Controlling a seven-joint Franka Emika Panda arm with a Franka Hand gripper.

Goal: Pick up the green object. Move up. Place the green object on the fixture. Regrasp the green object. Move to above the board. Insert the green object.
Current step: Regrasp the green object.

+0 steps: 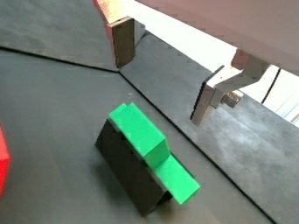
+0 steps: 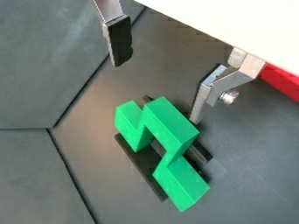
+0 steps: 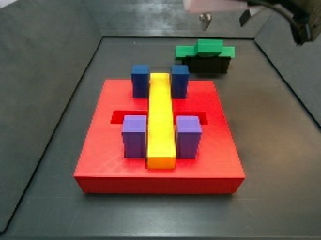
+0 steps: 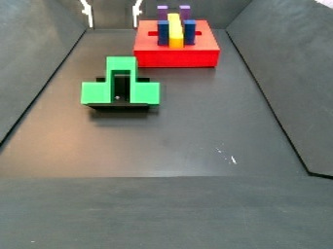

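Regrasp step pending, by appearance: green object rests on the fixture; end effector hangs above it, spread and empty. Next: descend and close.

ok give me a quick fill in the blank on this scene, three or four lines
1. The green object rests on the dark ____.
2. The hand hangs above the green object with nothing between its fingers, so it is ____.
3. The long bar on the red board is coloured ____.
4. Beside the yellow bar stand blue and ____ blocks.

Missing words: fixture; open; yellow; purple
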